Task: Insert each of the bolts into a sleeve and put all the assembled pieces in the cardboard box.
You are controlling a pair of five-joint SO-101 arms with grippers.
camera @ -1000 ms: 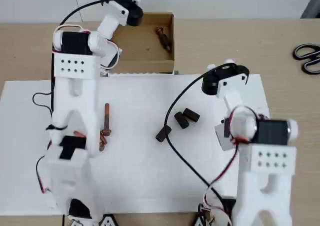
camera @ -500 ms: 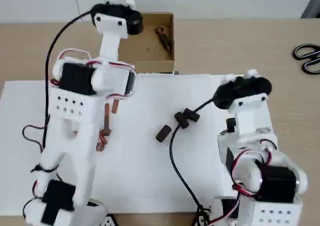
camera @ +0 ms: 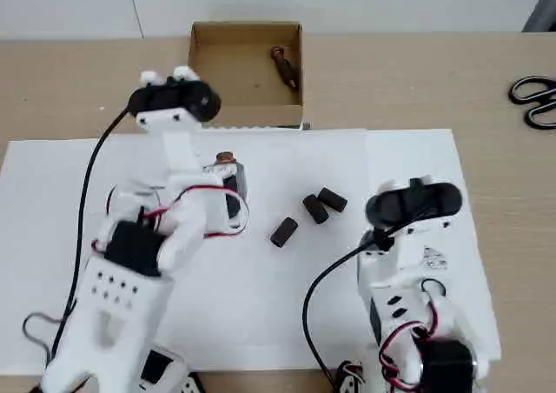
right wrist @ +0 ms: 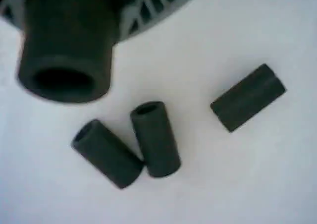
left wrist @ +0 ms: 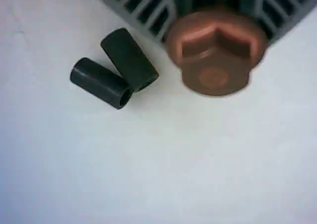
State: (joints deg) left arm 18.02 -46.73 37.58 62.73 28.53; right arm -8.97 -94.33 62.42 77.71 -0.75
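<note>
Left wrist view — left end effector [left wrist: 216, 6] clamped on copper bolt [left wrist: 214, 55]; right end effector [right wrist: 69, 6] clamped on black sleeve [right wrist: 66, 50]. Three loose sleeves [right wrist: 153, 137] on white sheet [camera: 261, 306] — one assembled piece [camera: 283, 66] inside cardboard box [camera: 221, 76].

Bright, flat, even light all round, seems to come from above. Super bright white sheet [camera: 278, 306], almost washed out in wrist views. Only soft faint shadows beside loose sleeves [right wrist: 154, 140]. Slight sheen on head of bolt [left wrist: 215, 50]. Bore of near sleeve [right wrist: 64, 80] goes black.
</note>
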